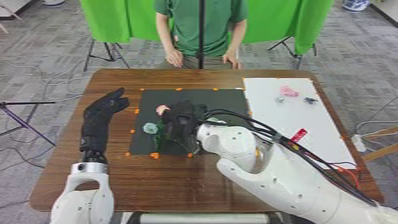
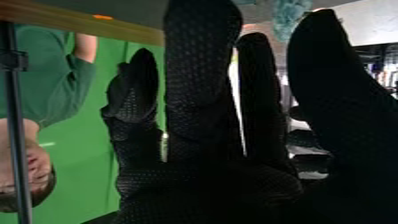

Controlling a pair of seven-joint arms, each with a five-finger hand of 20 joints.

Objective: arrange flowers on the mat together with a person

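My right hand [image 1: 180, 120] is over the dark mat [image 1: 213, 96], beside a pink flower [image 1: 162, 109] and a teal flower [image 1: 150, 128] on the mat's left part. The right wrist view shows this right hand [image 2: 204, 100] with straight fingers and the thumb held apart; a teal flower [image 2: 289, 19] appears beyond them. Whether the hand touches a flower is hidden. My left hand [image 1: 105, 106] is left of the mat with its fingers extended, holding nothing. On the white sheet [image 1: 293, 117] lie a pink flower [image 1: 288, 91], a small pale one [image 1: 280, 100] and a dark bluish one [image 1: 311, 100].
A red strip-like item [image 1: 299, 135] hangs on my right arm's cables, above the white sheet. Orange marks [image 1: 155, 155] line the mat's edges. Bare brown table [image 1: 164, 182] lies between the two arms.
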